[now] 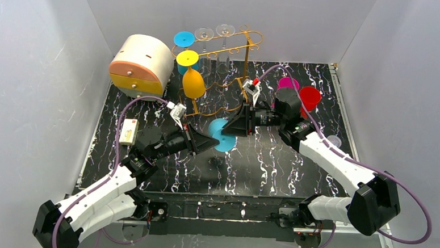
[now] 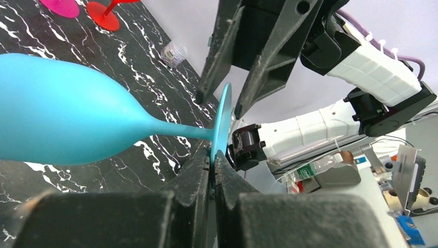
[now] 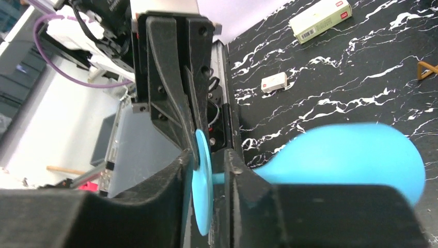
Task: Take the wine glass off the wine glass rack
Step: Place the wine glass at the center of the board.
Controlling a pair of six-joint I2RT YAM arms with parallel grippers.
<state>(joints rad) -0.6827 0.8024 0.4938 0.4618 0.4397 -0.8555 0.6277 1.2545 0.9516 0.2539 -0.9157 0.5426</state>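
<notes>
Beside wine glass rack [image 1: 245,57] — drawer box [image 1: 141,63]

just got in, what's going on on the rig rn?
Both arms meet mid-table on the blue wine glass, held upside down and off the wine glass rack. The left gripper is shut on the rim of the glass's base. The right gripper straddles the same base with a small gap, so it looks like a handover to the left. A yellow glass hangs on the rack.

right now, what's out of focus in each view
left wrist: left gripper soft up close, blue wine glass fairly sharp; right wrist: that glass's bowl blurred, cream carton behind crisp; top external: sharp all over
</notes>
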